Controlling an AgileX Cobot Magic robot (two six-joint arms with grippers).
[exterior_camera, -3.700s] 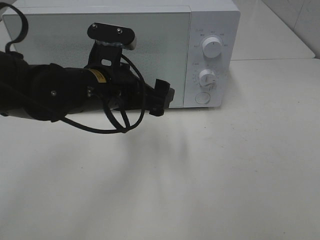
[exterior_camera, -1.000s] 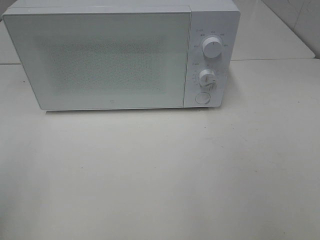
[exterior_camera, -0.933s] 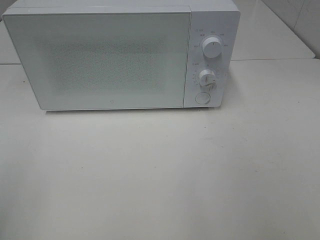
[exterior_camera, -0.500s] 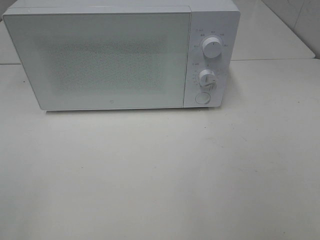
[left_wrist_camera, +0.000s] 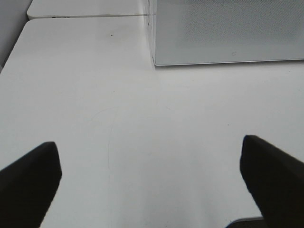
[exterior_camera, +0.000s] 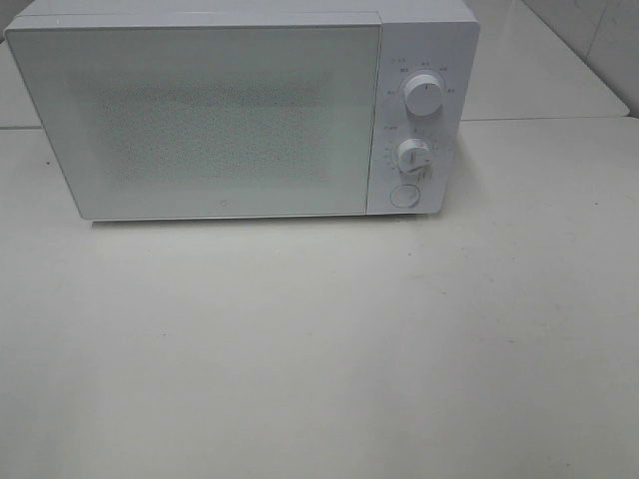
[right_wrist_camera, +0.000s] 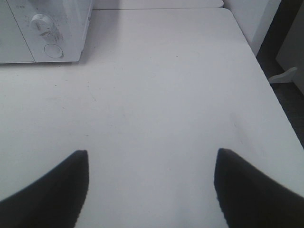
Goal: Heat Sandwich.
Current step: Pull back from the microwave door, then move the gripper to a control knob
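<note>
While the microwave [exterior_camera: 240, 110] stood with its door [exterior_camera: 200, 120] closed at the back of the table [exterior_camera: 319, 349], a broad stretch of bare tabletop ran in front of it. The left gripper [left_wrist_camera: 149, 156] hung over the table off the microwave's door-side corner, fingers [left_wrist_camera: 28, 185] spread wide with nothing between them. The right gripper [right_wrist_camera: 151, 161] hung out from the knob [right_wrist_camera: 42, 23] end, fingers [right_wrist_camera: 251, 190] also apart and empty, with the table's edge [right_wrist_camera: 266, 90] near on the side away from the microwave. Where the sandwich was could not be told.
</note>
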